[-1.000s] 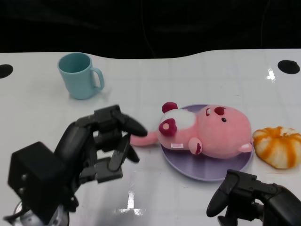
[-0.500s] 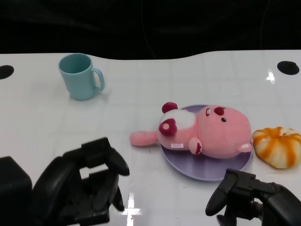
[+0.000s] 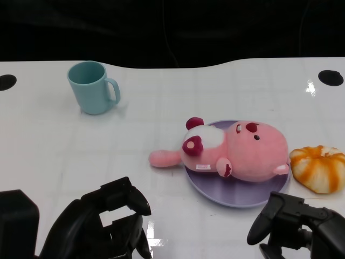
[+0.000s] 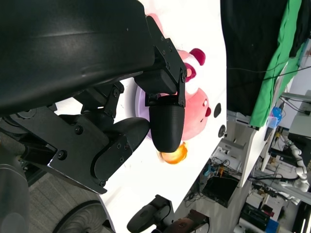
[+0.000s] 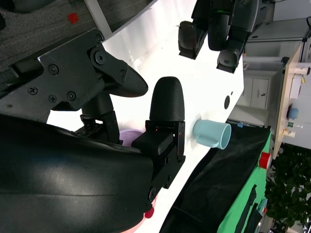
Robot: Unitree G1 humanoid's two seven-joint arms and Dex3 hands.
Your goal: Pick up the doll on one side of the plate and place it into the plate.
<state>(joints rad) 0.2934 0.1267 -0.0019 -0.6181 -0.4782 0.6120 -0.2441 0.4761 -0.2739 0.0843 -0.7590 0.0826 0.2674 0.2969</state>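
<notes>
Since a second earlier, the left hand [image 3: 102,226] had pulled back from the doll [image 3: 232,151], fingers closed; one pink doll lay on one purple plate [image 3: 237,191], a limb overhanging the white worktop [image 3: 161,108]; one teal mug [image 3: 92,86] and one orange pumpkin [image 3: 319,167] sat apart; the right hand [image 3: 294,226] was empty, fingers apart.

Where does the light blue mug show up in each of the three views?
Head view: the light blue plastic mug stands upright at the upper left on the white table, apart from the pink plush doll.
Left wrist view: not in it.
Right wrist view: it lies right of centre, seen on its side beyond the right hand's fingers.
Shared landmark: the round purple plate, partly visible in both wrist views too.
</notes>
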